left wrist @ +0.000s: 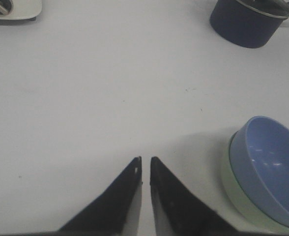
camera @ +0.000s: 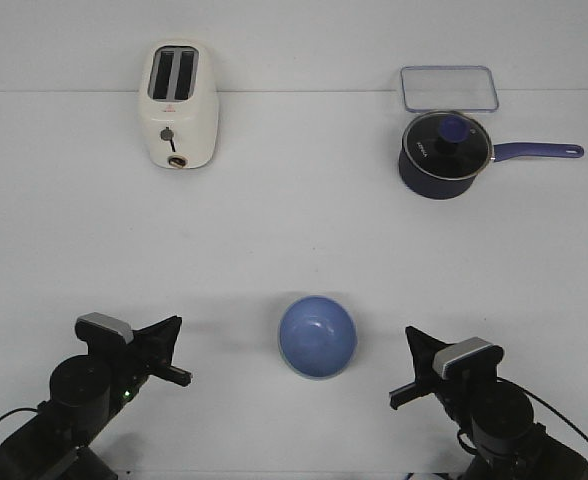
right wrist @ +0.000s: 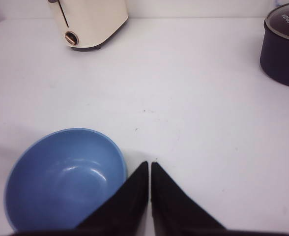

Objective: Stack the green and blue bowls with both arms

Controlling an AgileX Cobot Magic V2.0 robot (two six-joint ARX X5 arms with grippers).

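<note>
The blue bowl (camera: pixel 317 337) sits inside the green bowl near the table's front middle, between the two arms. In the left wrist view the blue bowl (left wrist: pixel 272 167) rests in the pale green bowl (left wrist: pixel 243 199), whose rim shows beneath it. The right wrist view shows only the blue bowl (right wrist: pixel 66 179) of the two. My left gripper (camera: pixel 179 376) (left wrist: pixel 145 160) is shut and empty, left of the bowls. My right gripper (camera: pixel 401 398) (right wrist: pixel 150 163) is shut and empty, right of the bowls.
A cream toaster (camera: pixel 178 104) stands at the back left. A dark navy lidded saucepan (camera: pixel 444 154) with a long handle stands at the back right, with a clear lid or tray (camera: pixel 449 88) behind it.
</note>
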